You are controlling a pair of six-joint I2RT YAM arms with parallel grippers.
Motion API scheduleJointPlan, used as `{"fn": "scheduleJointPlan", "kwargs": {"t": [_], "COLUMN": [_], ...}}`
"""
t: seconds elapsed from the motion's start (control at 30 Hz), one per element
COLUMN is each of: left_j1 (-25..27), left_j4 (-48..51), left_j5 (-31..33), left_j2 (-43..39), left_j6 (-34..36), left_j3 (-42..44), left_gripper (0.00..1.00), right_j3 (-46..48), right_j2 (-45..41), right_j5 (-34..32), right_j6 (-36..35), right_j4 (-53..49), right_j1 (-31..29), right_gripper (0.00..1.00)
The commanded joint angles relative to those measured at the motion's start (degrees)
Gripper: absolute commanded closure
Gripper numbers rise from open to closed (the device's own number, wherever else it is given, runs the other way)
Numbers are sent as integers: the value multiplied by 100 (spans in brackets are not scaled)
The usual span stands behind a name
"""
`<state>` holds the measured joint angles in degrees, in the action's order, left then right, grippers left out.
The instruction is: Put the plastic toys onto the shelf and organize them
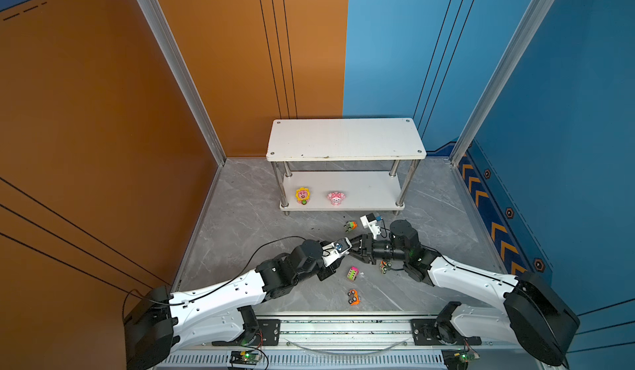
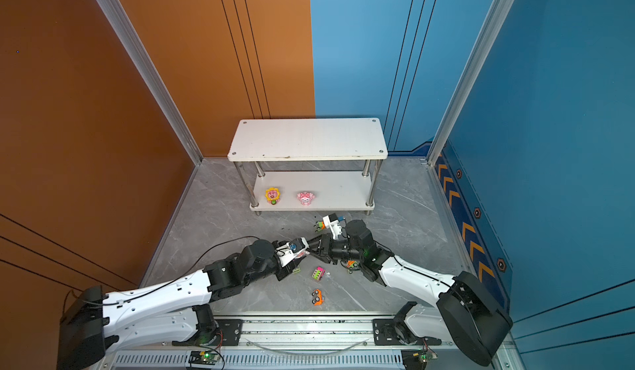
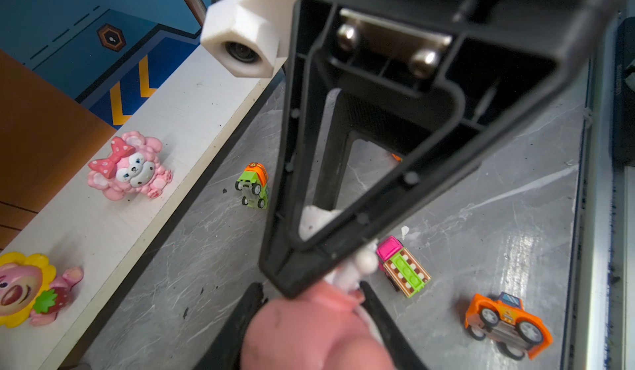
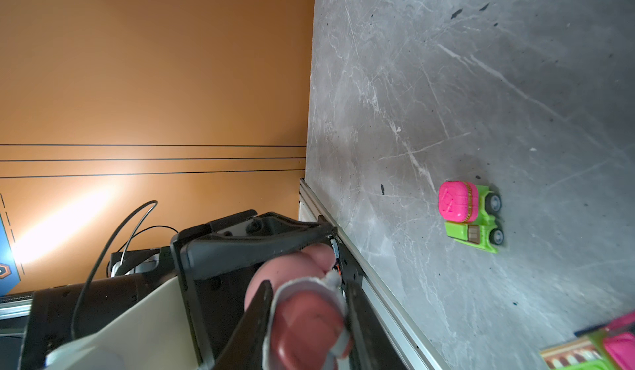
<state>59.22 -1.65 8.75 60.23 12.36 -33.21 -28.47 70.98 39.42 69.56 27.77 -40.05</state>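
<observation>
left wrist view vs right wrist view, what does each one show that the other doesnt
Only the left wrist: the bow figurine and the flower figurine on the shelf, an orange car and a green-orange truck. Only the right wrist: a green truck with a pink drum. Both: the pink figurine between the left claw and the right claw.

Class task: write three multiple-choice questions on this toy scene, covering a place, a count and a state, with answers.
1. The yellow-petalled figurine stands on: A the top board; B the lower board; C the floor.
2. Toys on the shelf: A two; B four; C none.
3. The orange car is: A on its wheels; B lying on its side; C stacked on another car.
Answers: B, it stands near that board's front edge; A, only it and the pink-bow figurine are there; B, its underside shows in the left wrist view.
</observation>
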Motion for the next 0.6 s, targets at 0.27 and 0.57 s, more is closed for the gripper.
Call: {"fn": "scheduleJointPlan", "kwargs": {"t": [0.27,0.57], "left_j1": [647,802], "left_j4": [1762,3779], "left_j5": [798,912], "left_j2": [585,1825], "left_j6": [-255,-760], "left_j3": [-971,-2053], "left_gripper": [98,99], "right_j3": [-970,-591], "right_j2": [-1236,-2163], "right_j5": [-2326,-2894], "right_j6": [-3059,-3121], "right_j4": [-4265,-5089], "right_j1": [-127,575], "right_gripper": [33,33]}}
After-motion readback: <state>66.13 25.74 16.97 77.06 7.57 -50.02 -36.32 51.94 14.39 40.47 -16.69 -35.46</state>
